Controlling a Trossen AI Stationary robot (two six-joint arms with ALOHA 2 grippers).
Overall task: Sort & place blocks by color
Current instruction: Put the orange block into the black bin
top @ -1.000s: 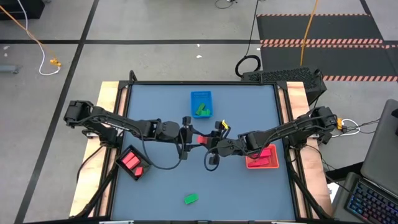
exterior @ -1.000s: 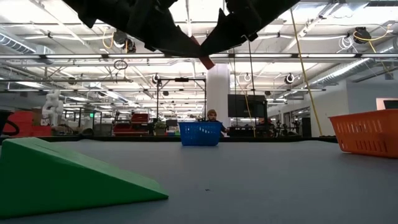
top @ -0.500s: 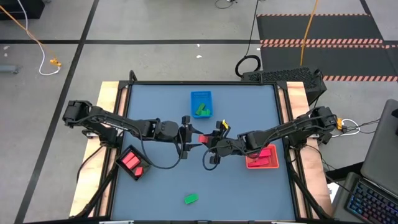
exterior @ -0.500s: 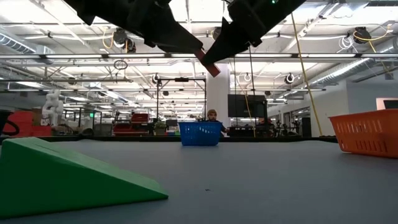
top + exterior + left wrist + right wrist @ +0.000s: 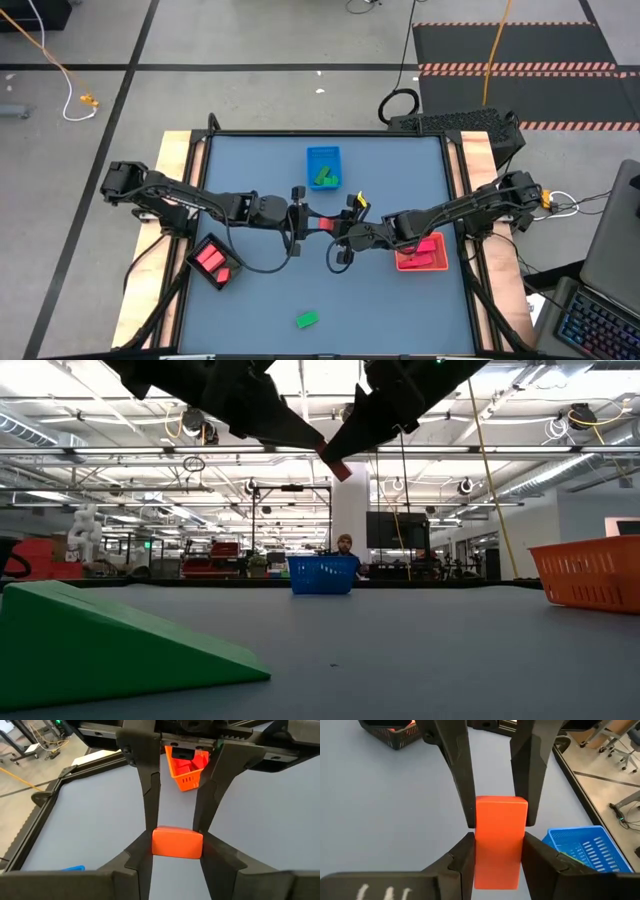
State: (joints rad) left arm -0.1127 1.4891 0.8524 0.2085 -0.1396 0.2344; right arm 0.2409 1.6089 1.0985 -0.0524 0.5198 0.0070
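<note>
A salmon-red block (image 5: 321,222) hangs in the air over the middle of the table, between my two grippers. My left gripper (image 5: 304,221) comes from the table's left and is shut on one end of it. My right gripper (image 5: 338,230) comes from the right and is shut on the other end. A green block (image 5: 307,320) lies flat on the table near the front edge. More green blocks (image 5: 325,178) lie in the blue tray (image 5: 322,154), red ones in the black tray (image 5: 232,275), pink ones in the red tray (image 5: 415,265). My left gripper pinches the block's end (image 5: 156,844) between its two fingers, one on each long side. The fingers come from the table's left, slanting a little downward, and lie along the block. The block is clear of the table. My right gripper pinches the block's other end (image 5: 481,862) between its two fingers, one on each long side. It comes from the table's right, slanting slightly down, with the fingers along the block. The block reaches out past the fingertips toward the left gripper's fingers (image 5: 462,780).
The blue tray stands at the far middle, the red tray at the right, the black tray at the left. Bare blue-grey tabletop (image 5: 380,310) lies under and in front of the grippers. In the low view a green wedge (image 5: 100,650) sits close to the camera.
In the low view the red block's lower end shows a little more below the two grippers than a second ago. Both arms have kept their place.
</note>
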